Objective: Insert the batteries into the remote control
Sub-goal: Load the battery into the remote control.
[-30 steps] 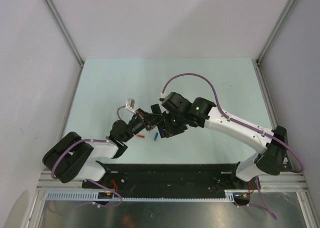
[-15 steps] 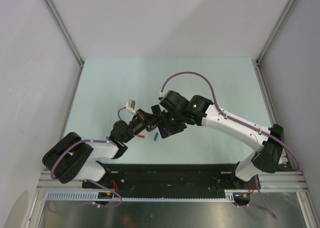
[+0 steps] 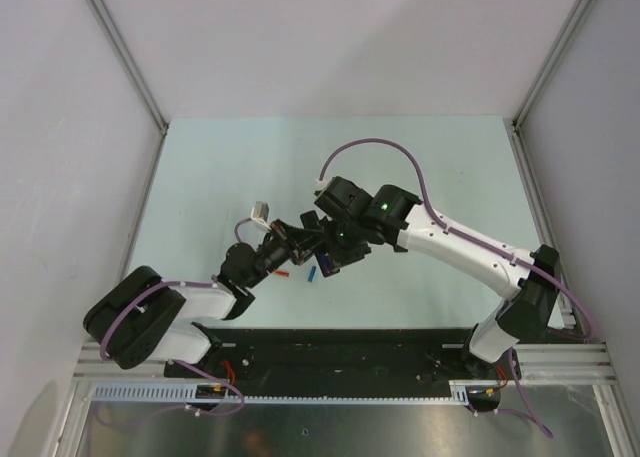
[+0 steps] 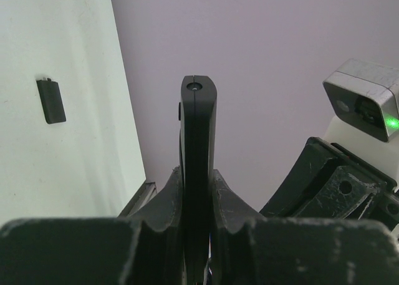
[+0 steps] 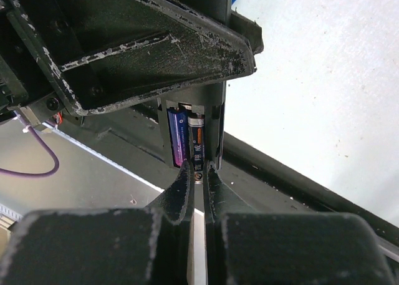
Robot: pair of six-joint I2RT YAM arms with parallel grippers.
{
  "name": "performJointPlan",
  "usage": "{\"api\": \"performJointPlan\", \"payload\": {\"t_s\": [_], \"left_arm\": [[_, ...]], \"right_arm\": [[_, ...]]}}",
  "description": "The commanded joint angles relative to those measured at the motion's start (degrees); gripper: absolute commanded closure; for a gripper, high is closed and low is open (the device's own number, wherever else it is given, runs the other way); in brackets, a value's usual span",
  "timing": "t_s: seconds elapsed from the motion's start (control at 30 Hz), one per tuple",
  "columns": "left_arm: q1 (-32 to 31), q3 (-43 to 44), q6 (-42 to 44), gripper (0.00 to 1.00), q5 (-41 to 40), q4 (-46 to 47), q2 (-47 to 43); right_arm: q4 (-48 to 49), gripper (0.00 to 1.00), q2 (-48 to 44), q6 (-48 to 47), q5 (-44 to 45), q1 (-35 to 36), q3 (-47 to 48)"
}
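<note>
Since a second ago the right arm has swung its elbow a little leftward and pressed its wrist closer in, while the left arm has barely shifted. The left hand (image 4: 197, 173) is clamped on the slim flat black remote control (image 4: 198, 116), holding it edge-on above the near middle of the pale green table (image 4: 62, 154). Its open recess faces the right hand (image 5: 198, 171), and both batteries lie there side by side: a blue-violet battery (image 5: 176, 144) on the left and a black battery (image 5: 196, 141) with an orange band on the right. The right hand is pinched narrow on the lower end of the black battery, which seems to be the one going in. A small black rectangular plate (image 4: 51, 101), perhaps the cover, lies on the table well apart. A blue piece (image 3: 312, 273) and a red piece (image 3: 281, 273) lie near the hands. The likely trouble is the black battery springing back out if it is released before it seats fully. Pushing off-axis could also twist the remote control in its narrow grip.
</note>
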Motion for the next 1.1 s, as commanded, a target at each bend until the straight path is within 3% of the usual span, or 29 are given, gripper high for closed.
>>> {"api": "performJointPlan", "payload": {"t_s": [0.0,0.13,0.43,0.73,1.07], "left_arm": [[-1.34,-0.01,-4.37,1.0,2.12,6.65,-3.01],[-1.34,-0.18,-5.25,1.0,1.51,6.74,-3.53],[-1.34,0.34,-5.69,1.0,-0.08,6.74,-2.66],[-1.34,0.61,-5.51,1.0,-0.08,6.74,-1.16],[-1.34,0.43,-5.51,1.0,0.01,6.74,-0.99]], "right_arm": [[0.69,1.0,1.81,0.38,3.96,-1.04,2.06],[0.61,0.99,1.9,0.38,3.61,-0.87,2.14],[-0.19,0.76,1.2,0.65,3.61,-0.25,2.49],[-0.27,0.63,1.2,1.35,4.05,0.54,3.72],[-0.01,0.58,0.59,1.88,4.66,0.54,5.66]]}}
